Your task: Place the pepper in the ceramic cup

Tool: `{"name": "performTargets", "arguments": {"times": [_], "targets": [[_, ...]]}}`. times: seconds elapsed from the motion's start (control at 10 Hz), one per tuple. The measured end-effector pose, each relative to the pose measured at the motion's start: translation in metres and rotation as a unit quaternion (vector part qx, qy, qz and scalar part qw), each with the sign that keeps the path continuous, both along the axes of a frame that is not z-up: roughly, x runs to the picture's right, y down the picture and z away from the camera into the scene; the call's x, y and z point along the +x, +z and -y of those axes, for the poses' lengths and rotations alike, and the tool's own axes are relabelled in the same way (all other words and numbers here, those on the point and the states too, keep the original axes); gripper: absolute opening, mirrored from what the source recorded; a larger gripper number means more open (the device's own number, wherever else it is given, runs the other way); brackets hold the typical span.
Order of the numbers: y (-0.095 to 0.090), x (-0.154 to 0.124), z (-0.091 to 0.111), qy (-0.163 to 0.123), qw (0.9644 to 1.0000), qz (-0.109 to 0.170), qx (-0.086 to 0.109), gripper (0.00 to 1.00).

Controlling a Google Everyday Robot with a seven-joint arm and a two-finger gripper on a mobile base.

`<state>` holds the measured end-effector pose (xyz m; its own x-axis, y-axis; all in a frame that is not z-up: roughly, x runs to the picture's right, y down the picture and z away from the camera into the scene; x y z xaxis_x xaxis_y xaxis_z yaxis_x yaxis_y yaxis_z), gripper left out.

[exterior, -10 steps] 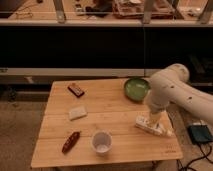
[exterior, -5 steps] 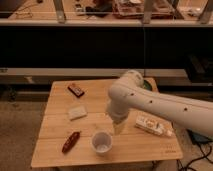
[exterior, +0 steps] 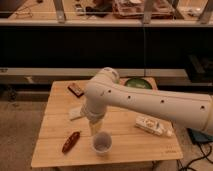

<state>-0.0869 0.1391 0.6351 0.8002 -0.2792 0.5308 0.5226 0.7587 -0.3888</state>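
The pepper, dark red-brown and tapered, lies on the wooden table near the front left. The white ceramic cup stands upright just right of it, near the front edge. My white arm reaches in from the right across the table. Its gripper points down just behind and above the cup, right of the pepper and apart from it. It holds nothing that I can see.
A dark rectangular bar lies at the back left. A pale flat piece lies left of the arm. A green bowl shows behind the arm at the back. A white packet lies at the right.
My arm has swung left from the table's right side to the middle, and the gripper now hangs just behind the cup. The objects have not moved.
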Motion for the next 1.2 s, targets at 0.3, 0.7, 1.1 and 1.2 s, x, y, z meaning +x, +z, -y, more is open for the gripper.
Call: {"name": "performTargets", "arguments": {"times": [0.3,0.7,1.1,1.2], "targets": [[0.015,-0.032,-0.013,-0.006,0.9984,0.051,0.023,0.65],[0.066,-0.050,-0.044,-0.042,0.9967,0.054,0.043,0.65],[0.077,-0.048,-0.051,-0.056,0.9966,0.041,0.045,0.65],[0.077,-0.049,-0.051,-0.056,0.9966,0.042,0.042,0.65]]}}
